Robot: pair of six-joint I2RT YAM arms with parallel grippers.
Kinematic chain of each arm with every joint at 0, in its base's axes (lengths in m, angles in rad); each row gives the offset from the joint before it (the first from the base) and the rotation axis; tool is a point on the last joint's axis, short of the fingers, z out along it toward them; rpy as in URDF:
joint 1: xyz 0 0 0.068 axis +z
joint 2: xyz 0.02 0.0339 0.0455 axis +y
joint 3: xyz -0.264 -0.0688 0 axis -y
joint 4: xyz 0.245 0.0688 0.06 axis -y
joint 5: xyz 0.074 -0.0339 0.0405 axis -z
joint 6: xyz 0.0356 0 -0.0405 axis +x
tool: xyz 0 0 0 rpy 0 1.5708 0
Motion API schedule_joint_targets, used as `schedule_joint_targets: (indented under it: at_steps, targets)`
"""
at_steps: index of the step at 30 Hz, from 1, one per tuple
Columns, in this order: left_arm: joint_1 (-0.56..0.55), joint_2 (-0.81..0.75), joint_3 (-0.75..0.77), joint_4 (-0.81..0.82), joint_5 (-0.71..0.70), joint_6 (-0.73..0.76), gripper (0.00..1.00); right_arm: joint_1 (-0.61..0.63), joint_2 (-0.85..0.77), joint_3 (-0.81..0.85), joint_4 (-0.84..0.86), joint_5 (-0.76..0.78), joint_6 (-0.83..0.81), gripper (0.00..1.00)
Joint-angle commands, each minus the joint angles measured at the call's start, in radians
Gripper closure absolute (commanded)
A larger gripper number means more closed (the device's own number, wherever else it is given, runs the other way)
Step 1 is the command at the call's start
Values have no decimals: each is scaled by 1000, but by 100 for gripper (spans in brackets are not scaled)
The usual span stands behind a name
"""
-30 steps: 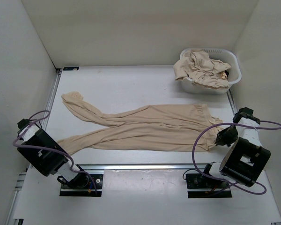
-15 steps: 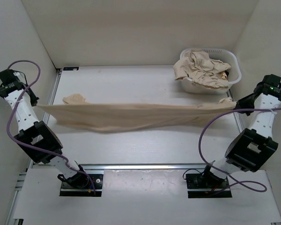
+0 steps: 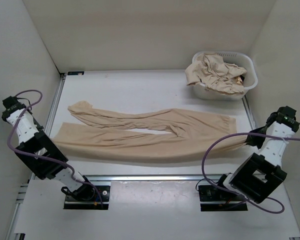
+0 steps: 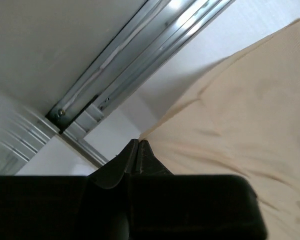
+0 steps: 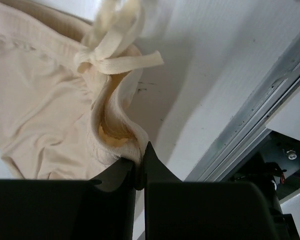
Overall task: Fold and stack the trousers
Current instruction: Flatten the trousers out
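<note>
One pair of beige trousers [image 3: 155, 135] lies spread lengthwise across the table, legs to the left and waist to the right. My left gripper [image 3: 50, 143], mostly hidden under its own arm, is shut on the cuff corner of the near leg [image 4: 240, 125]; its jaws [image 4: 138, 141] pinch the fabric edge low over the table. My right gripper [image 3: 247, 141] is shut on the gathered waistband [image 5: 40, 115] at the jaws [image 5: 140, 161], beside the tied drawstring [image 5: 115, 55]. More beige trousers [image 3: 215, 72] are heaped in the basket.
A white plastic basket [image 3: 250, 67] stands at the back right corner. Metal rails run along the table's left edge [image 4: 140, 55] and right edge [image 5: 260, 125]. White walls enclose the table on three sides.
Half a second ago both grippers held the trousers stretched taut in the air. Now they have come down and toward the near side, and the trousers lie flat with both legs spread.
</note>
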Motion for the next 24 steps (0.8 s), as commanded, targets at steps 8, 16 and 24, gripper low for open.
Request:
schedule_joint_targets:
  at_steps: [8, 16, 24]
  targets:
    - [144, -176, -337, 106, -78, -1, 86, -4, -164, -326, 3, 26, 7, 100]
    - [226, -167, -399, 138, -87, -1, 86, -4, -198, -369, -52, 190, 24, 100]
    - [245, -155, -399, 158, -150, -1, 86, -38, -168, -233, -129, 297, 108, 100]
